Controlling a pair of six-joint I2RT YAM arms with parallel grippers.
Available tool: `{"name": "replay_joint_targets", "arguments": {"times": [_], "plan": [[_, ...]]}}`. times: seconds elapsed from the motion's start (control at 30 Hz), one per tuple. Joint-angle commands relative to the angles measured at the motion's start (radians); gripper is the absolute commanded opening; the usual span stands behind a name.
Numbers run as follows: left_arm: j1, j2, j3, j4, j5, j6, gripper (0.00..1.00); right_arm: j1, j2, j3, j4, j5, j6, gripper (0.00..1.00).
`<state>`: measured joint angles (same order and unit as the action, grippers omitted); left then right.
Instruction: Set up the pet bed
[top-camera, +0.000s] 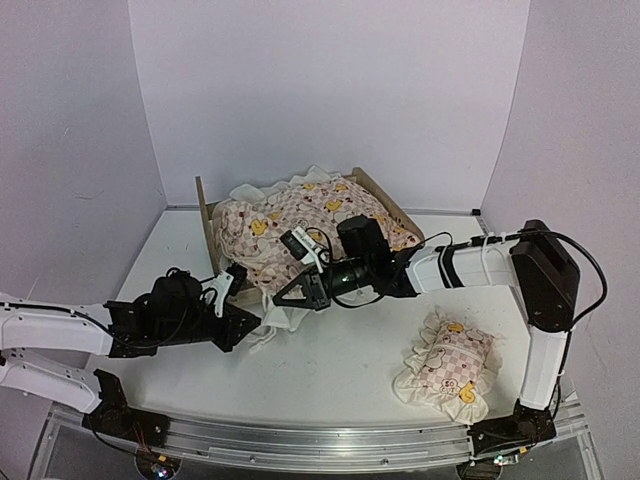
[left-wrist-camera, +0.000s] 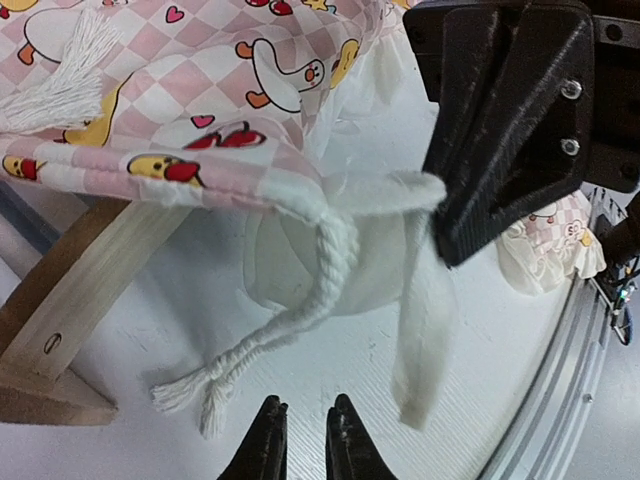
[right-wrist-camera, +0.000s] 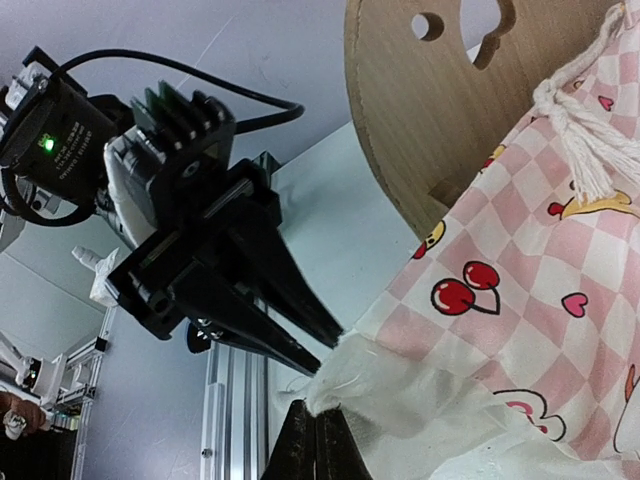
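The pet bed (top-camera: 205, 222) stands at the back centre, its light-wood boards showing at both ends. The frilled cartoon-print quilt (top-camera: 300, 215) lies over it and hangs off the near left corner. My right gripper (top-camera: 278, 299) is shut on the quilt's white frill (right-wrist-camera: 345, 375), its fingers (right-wrist-camera: 300, 445) pressed together. My left gripper (top-camera: 255, 322) is just in front of that corner, low over the table. Its fingers (left-wrist-camera: 268, 440) stand a little apart with nothing between them. A white rope tassel (left-wrist-camera: 300, 300) hangs just ahead of them. The headboard (right-wrist-camera: 430, 110) shows paw cutouts.
The small matching frilled pillow (top-camera: 447, 365) lies on the table at the near right, also seen in the left wrist view (left-wrist-camera: 550, 245). A bed leg (left-wrist-camera: 80, 290) is to the left of my left gripper. A metal rail (top-camera: 320, 440) runs along the table's near edge.
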<state>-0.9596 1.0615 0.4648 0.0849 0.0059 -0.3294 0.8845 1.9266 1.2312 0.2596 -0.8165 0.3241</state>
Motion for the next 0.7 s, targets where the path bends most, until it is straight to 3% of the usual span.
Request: {"name": "replay_joint_targets", "arguments": {"times": [0.0,0.13,0.33,0.67], "plan": [[-0.046,0.059,-0.043,0.253,-0.186,0.115,0.14,-0.005,0.002,0.05,-0.016,-0.072,-0.051,0.0],[-0.077,0.097,-0.163,0.517,-0.255,0.247,0.15,-0.007,0.002,0.056,-0.016,-0.066,-0.049,0.0],[-0.077,0.209,-0.198,0.679,-0.19,0.362,0.12,-0.01,-0.006,0.059,-0.016,-0.057,-0.045,0.0],[-0.075,0.405,-0.188,0.871,-0.227,0.422,0.13,-0.01,-0.025,0.063,-0.016,-0.063,-0.039,0.0]]}}
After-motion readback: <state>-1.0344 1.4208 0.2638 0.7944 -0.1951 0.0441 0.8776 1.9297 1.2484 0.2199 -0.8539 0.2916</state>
